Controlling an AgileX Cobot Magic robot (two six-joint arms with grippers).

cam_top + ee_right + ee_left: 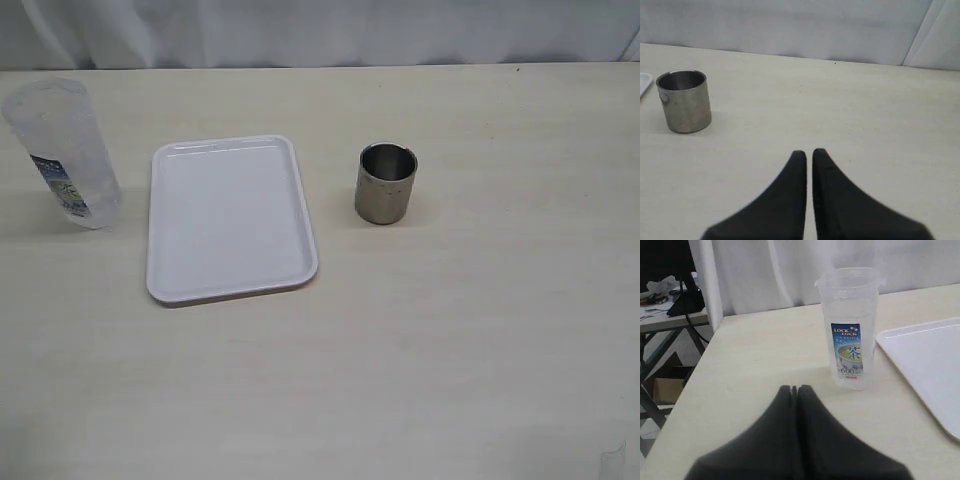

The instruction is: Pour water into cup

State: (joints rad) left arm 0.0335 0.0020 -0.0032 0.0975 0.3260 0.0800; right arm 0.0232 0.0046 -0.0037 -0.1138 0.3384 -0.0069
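Both pairs of jaws are together, holding nothing; a clumsy grab could knock the tall jug (850,330) over, spilling far from the cup (386,185).

Three views around my white tray (230,215).
One looks steeply down on it; my wrist cameras sit low on either side, each catching its edge.

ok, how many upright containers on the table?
2. In the exterior view the steel cup stands right of the white tray; the clear labelled container stands left of it. Nothing seems to hide another.
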